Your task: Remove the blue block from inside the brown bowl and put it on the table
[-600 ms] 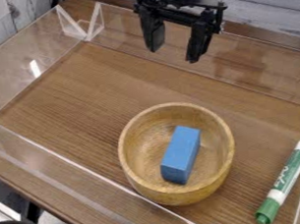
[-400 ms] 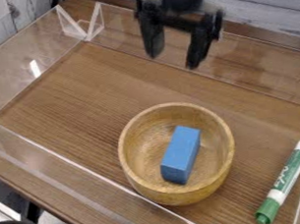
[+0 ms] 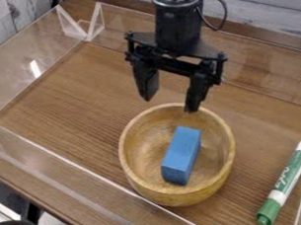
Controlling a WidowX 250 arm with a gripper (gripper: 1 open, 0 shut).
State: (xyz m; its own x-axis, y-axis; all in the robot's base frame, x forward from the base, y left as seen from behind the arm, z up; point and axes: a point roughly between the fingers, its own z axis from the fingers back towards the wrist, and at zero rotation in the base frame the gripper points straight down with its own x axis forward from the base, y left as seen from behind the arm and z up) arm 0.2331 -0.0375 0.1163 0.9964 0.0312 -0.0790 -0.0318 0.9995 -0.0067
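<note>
The blue block [image 3: 182,153] lies inside the brown bowl [image 3: 142,136], which sits on the table [image 3: 73,101] near the front. My gripper [image 3: 172,88] hangs just behind the bowl's far rim, pointing down. Its two black fingers [image 3: 147,82] stand wide apart and hold nothing. It is above and behind the block, not touching the block or the bowl.
A green-and-white marker [image 3: 286,183] lies on the table to the right of the bowl. Low clear plastic walls [image 3: 59,162] border the tabletop at the left, front and back.
The gripper has come down and toward the front, from the back of the table to just behind the bowl. It stayed open. Block, bowl and marker have not moved.
</note>
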